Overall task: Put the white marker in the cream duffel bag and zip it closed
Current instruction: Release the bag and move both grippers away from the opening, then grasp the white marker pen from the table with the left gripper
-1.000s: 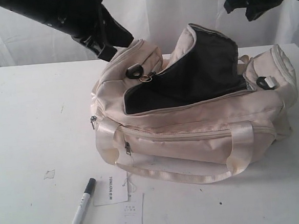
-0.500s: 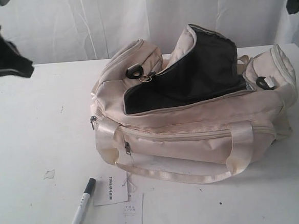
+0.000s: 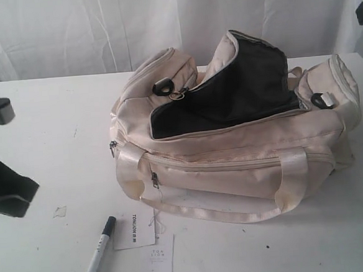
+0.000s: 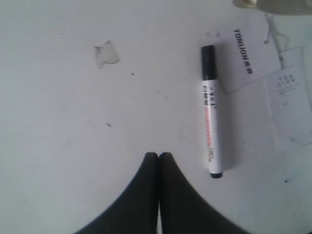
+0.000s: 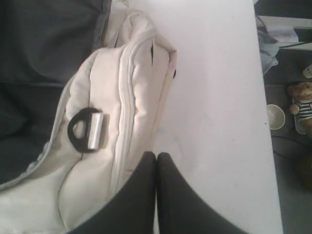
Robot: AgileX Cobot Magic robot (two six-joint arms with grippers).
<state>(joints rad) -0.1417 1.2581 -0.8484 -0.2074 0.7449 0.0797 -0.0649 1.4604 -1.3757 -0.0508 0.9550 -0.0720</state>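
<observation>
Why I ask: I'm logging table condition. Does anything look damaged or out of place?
One small mark: a pale, ragged patch on the table near the white marker, like chipped surface or a scrap; I cannot tell which. Nothing else stands out.

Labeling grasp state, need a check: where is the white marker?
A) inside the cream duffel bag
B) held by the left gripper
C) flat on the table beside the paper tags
C: the white marker lies on the table next to the paper tags, with the left gripper shut, empty and apart from it.
</observation>
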